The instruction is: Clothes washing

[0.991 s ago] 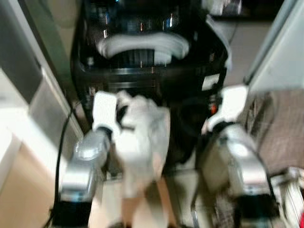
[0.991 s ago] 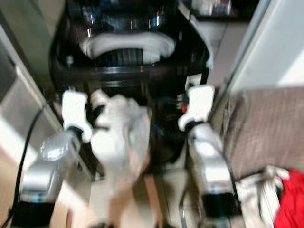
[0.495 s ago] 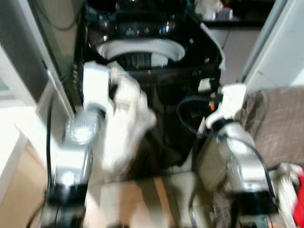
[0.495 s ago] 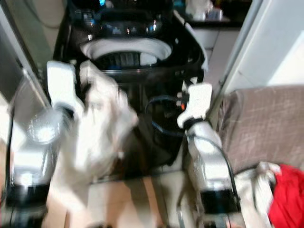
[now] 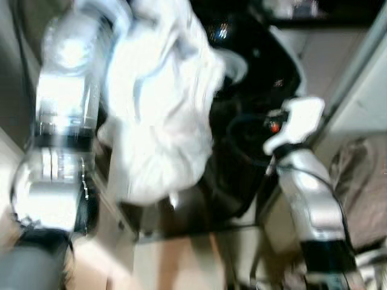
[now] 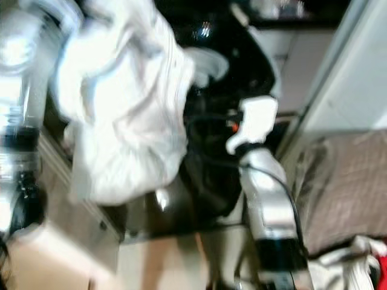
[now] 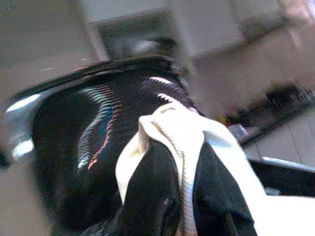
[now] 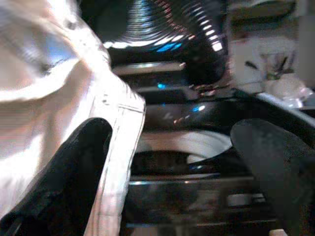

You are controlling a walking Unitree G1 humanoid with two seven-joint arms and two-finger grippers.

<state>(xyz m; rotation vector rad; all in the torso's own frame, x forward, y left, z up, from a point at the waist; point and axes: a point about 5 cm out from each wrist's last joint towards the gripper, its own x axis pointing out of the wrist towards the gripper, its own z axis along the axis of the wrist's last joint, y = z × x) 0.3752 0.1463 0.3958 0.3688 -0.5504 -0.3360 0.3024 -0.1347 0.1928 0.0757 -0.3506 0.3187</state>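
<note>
Your left gripper (image 7: 179, 196) is clamped on a white garment (image 5: 160, 96): in the left wrist view the two black fingers (image 7: 150, 191) pinch a seamed fold of the cloth between them. From the head camera you see the left arm (image 5: 63, 115) raised high on the left of the scene, with the garment bunched and hanging down from it in front of the black washing machine (image 5: 254, 78). The cloth covers much of the machine's left side, and its lower edge hangs over the machine's front face. The picture is blurred, so you cannot make out the garment's shape beyond its folds.

Your right gripper (image 8: 182, 162) has its fingers spread wide apart with nothing between them. In the right wrist view one finger (image 8: 74, 172) lies just beside the hanging garment, and between the two fingers you look at the machine's open top and the pale rim of its drum (image 8: 182, 142). The right arm (image 5: 308, 193) stands on the right, near the machine's right front corner.

A brown checked fabric (image 6: 344, 187) lies at the right of the scene, beside a white wall panel (image 6: 351, 72).
</note>
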